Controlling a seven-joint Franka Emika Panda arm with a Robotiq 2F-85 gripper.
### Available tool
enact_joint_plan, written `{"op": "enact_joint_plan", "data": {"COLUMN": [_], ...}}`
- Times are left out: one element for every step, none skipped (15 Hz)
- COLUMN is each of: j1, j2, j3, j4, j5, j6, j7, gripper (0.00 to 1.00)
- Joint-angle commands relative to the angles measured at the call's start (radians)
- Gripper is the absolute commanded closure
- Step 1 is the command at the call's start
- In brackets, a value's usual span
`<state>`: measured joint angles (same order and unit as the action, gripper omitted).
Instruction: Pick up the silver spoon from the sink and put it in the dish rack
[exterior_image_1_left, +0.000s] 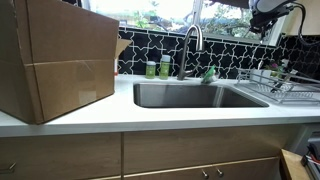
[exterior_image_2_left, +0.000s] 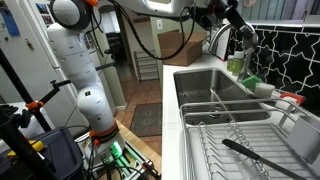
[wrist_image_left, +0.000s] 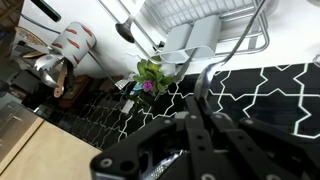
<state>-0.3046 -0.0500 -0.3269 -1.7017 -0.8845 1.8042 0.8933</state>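
Note:
The steel sink (exterior_image_1_left: 190, 95) (exterior_image_2_left: 215, 85) shows no spoon in either exterior view. The wire dish rack (exterior_image_1_left: 283, 88) (exterior_image_2_left: 215, 150) stands on the counter beside it and holds a dark long utensil (exterior_image_2_left: 248, 152). In the wrist view, which looks upside down, a silver spoon-shaped utensil (wrist_image_left: 125, 29) is seen against the rack (wrist_image_left: 205, 12). My gripper (exterior_image_1_left: 268, 12) (exterior_image_2_left: 226, 20) (wrist_image_left: 198, 95) hangs high above the dish rack end of the counter. Its fingers are pressed together with the silver utensil between them.
A large cardboard box (exterior_image_1_left: 55, 55) stands on the counter beside the sink. The faucet (exterior_image_1_left: 192, 45), green bottles (exterior_image_1_left: 158, 68) and a green sponge (exterior_image_1_left: 210, 73) line the back wall. The arm's white base (exterior_image_2_left: 80, 70) stands on a wooden stand by the counter.

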Motion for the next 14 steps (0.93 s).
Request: {"op": "enact_joint_plan", "data": {"j1": [-0.043, -0.053, -0.064, -0.076, -0.087, -0.1, -0.112, -0.124, -0.135, -0.145, -0.155, -0.163, -0.17, -0.176], "j2": [0.027, 0.029, 0.034, 0.044, 0.056, 0.078, 0.098, 0.115, 0.134, 0.155, 0.178, 0.201, 0.22, 0.241], "j3": [-0.035, -0.046, -0.057, -0.07, -0.081, -0.094, -0.106, -0.117, -0.126, -0.133, -0.139, -0.143, -0.145, -0.148], "j4": [0.057, 0.065, 0.073, 0.085, 0.096, 0.116, 0.132, 0.142, 0.154, 0.164, 0.173, 0.187, 0.19, 0.204], "j5": [0.026, 0.024, 0.026, 0.023, 0.012, 0.024, 0.027, 0.025, 0.025, 0.033, 0.041, 0.052, 0.056, 0.062], "j6": [0.001, 0.01, 0.021, 0.046, 0.072, 0.092, 0.116, 0.152, 0.187, 0.217, 0.243, 0.256, 0.272, 0.279], "j7": [-0.089, -0.124, -0.158, -0.188, -0.207, -0.23, -0.247, -0.256, -0.27, -0.284, -0.296, -0.311, -0.316, -0.324], "gripper": [0.95, 0.95, 0.95, 0.95, 0.95, 0.95, 0.95, 0.95, 0.94, 0.95, 0.95, 0.95, 0.95, 0.95]}}
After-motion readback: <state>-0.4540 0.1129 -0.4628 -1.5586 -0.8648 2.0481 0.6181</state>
